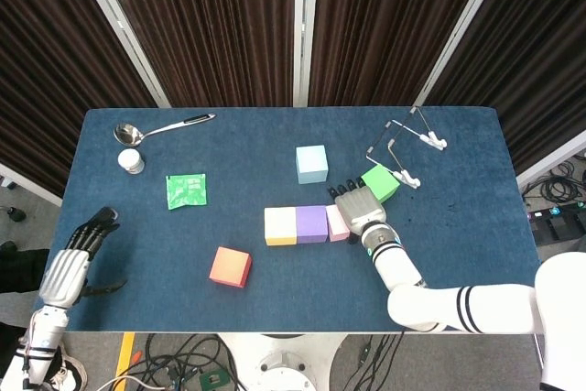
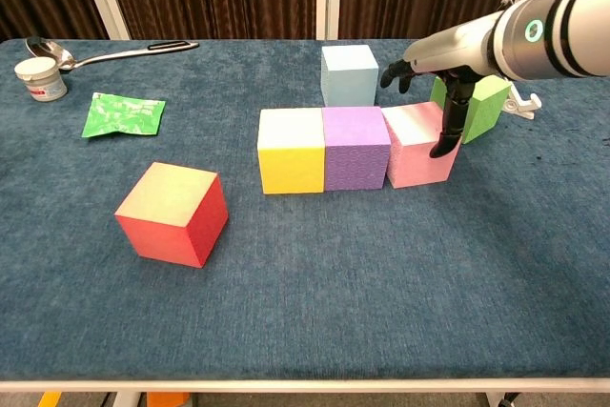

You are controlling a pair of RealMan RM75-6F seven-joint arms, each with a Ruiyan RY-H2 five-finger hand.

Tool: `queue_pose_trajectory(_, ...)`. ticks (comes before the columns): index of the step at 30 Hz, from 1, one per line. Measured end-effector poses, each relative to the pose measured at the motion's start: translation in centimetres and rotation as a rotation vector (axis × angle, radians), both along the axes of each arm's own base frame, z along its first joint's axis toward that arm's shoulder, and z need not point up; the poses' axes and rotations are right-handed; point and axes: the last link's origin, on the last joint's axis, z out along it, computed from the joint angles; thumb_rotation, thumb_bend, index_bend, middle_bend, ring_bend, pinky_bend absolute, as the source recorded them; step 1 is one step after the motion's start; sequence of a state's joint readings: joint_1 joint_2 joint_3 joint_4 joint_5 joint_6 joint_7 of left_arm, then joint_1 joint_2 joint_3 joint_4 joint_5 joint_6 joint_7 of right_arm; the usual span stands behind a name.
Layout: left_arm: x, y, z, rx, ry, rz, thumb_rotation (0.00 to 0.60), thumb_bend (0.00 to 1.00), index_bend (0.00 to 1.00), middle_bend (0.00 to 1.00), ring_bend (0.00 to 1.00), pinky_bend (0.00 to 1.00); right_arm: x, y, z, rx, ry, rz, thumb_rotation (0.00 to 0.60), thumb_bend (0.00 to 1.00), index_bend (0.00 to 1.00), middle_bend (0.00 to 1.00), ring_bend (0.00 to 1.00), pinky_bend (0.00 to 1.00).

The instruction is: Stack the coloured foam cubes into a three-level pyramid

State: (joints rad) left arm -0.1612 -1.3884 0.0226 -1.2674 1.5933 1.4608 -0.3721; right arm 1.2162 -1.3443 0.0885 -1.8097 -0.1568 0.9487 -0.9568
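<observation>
Yellow cube, purple cube and pink cube stand in a touching row mid-table. My right hand hovers at the pink cube's right side with its fingers hanging down against that edge, holding nothing. In the head view the right hand sits between the pink cube and the green cube. A light blue cube stands behind the row. The red cube lies alone at front left. My left hand hovers over the table's left end, fingers apart.
A green packet, a white jar and a ladle lie at the far left. A white wire rack sits behind the green cube. The blue tabletop shows bare cloth in front of the row.
</observation>
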Motion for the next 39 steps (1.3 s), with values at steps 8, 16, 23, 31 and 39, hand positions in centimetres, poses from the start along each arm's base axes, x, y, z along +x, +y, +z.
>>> queue_pose_trajectory(8, 0.2, 0.0, -0.1, -0.005, 0.005, 0.000, 0.600, 0.00, 0.15, 0.09, 0.00, 0.07, -1.7, -0.5, 0.1, -0.025, -0.043, 0.026, 0.600, 0.10, 0.00, 0.26, 0.00, 0.00)
queue_pose_trajectory(16, 0.1, 0.0, -0.1, -0.003, 0.001, 0.002, 0.600, 0.00, 0.15, 0.09, 0.00, 0.07, -1.8, -0.5, -0.3, -0.034, -0.066, 0.025, 0.600, 0.12, 0.00, 0.34, 0.00, 0.00)
queue_pose_trajectory(23, 0.2, 0.1, -0.1, -0.002, -0.001, -0.003, 0.600, 0.00, 0.15, 0.09, 0.00, 0.07, -1.7, -0.5, 0.1, -0.047, -0.087, 0.010, 0.600, 0.12, 0.00, 0.38, 0.00, 0.00)
queue_pose_trajectory(31, 0.2, 0.0, 0.0, -0.003, 0.002, -0.001, 0.600, 0.00, 0.15, 0.09, 0.00, 0.07, -2.0, -0.4, -0.2, -0.049, -0.097, -0.002, 0.600, 0.12, 0.00, 0.39, 0.00, 0.00)
queue_pose_trajectory(39, 0.2, 0.1, 0.0, -0.004, 0.003, -0.004, 0.600, 0.00, 0.15, 0.09, 0.00, 0.07, -2.4, -0.3, -0.3, -0.052, -0.107, -0.008, 0.600, 0.11, 0.00, 0.38, 0.00, 0.00)
